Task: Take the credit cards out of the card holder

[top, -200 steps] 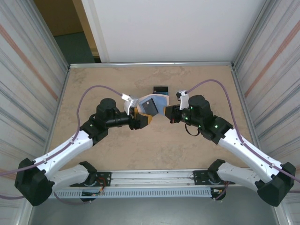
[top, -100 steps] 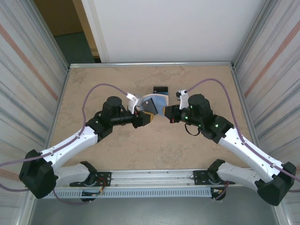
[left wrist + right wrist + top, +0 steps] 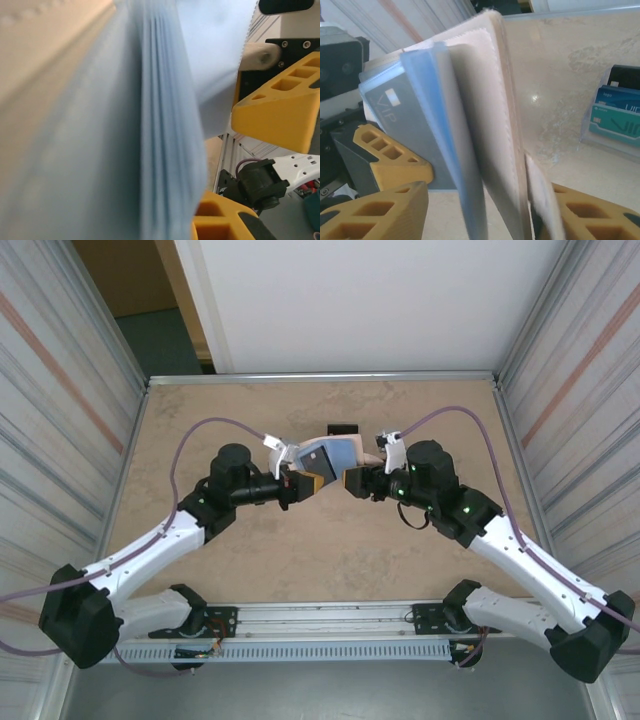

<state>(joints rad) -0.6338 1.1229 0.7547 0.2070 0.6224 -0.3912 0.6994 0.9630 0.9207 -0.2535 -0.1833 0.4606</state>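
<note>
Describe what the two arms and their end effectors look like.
The left arm and right arm have white links, black joints and black bases. A purple cable loops along each. The right arm shows green lights. The left end effector and right end effector are black with yellow pocketed fingers.

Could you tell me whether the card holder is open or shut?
Open: the card holder has its tan cover and pale blue sleeves fanned apart, a grey card showing in one sleeve.
</note>
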